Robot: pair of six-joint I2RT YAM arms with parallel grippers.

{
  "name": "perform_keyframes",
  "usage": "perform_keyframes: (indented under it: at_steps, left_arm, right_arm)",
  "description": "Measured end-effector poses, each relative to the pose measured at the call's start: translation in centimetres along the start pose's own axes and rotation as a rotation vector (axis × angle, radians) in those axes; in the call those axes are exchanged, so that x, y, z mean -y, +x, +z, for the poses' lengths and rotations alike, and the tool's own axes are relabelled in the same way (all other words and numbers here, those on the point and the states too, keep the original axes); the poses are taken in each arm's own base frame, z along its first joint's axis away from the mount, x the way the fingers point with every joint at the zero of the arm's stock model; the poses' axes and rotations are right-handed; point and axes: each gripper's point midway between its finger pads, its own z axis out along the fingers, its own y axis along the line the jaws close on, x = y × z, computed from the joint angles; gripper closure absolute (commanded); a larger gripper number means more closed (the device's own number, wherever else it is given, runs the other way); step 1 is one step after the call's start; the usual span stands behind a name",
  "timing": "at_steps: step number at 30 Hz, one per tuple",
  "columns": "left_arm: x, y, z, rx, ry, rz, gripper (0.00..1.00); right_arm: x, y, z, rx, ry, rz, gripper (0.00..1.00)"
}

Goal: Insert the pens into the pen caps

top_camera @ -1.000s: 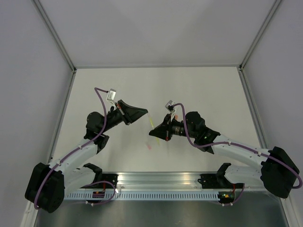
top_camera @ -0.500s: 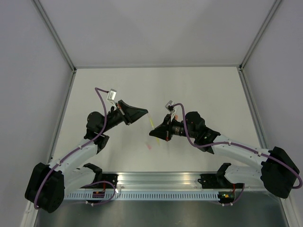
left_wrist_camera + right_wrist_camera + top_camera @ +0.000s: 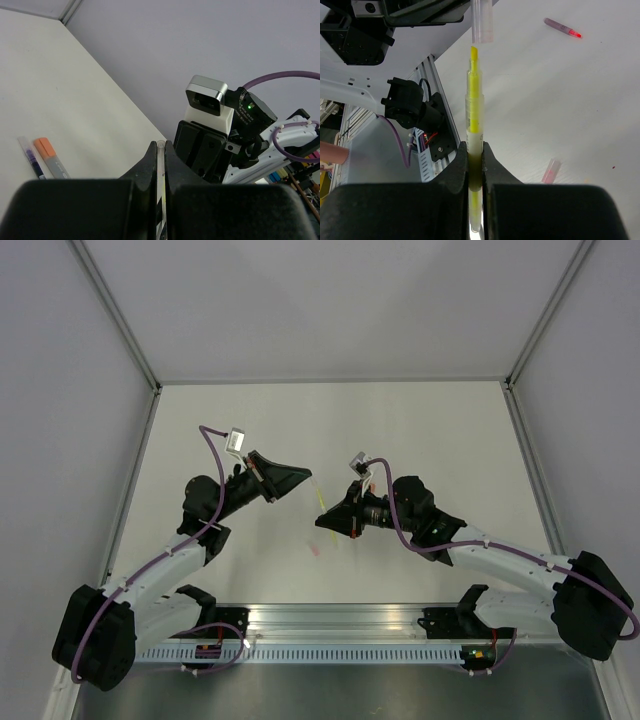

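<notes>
My right gripper (image 3: 474, 145) is shut on a yellow pen (image 3: 474, 107), whose bare tip points at my left gripper. My left gripper (image 3: 161, 144) is shut on a pale translucent pen cap (image 3: 161, 152). In the right wrist view that cap (image 3: 482, 21) hangs just beyond the yellow tip, in line with it and with a small gap between them. In the top view the left gripper (image 3: 306, 478) and right gripper (image 3: 322, 523) face each other above the table's middle, with the yellow pen (image 3: 320, 501) between them.
A pink cap (image 3: 550, 171) lies on the table below the grippers and shows in the top view (image 3: 315, 550). A dark pinkish pen (image 3: 562, 27) lies farther off. A purple pen (image 3: 31, 156) and a grey pen with an orange tip (image 3: 50, 156) lie side by side.
</notes>
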Motion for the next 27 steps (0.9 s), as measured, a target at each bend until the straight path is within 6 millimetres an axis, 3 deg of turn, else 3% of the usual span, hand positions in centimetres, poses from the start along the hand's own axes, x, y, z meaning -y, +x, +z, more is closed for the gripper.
perform_keyframes:
  at_steps: [20, 27]
  left_arm:
    - [0.4, 0.2, 0.0, -0.005, 0.014, 0.004, 0.98]
    - [1.2, 1.2, 0.0, -0.038, 0.055, 0.009, 0.98]
  right_arm:
    - [-0.1, -0.1, -0.1, 0.003, -0.002, -0.002, 1.00]
    - [-0.2, 0.4, -0.1, -0.018, -0.006, 0.004, 1.00]
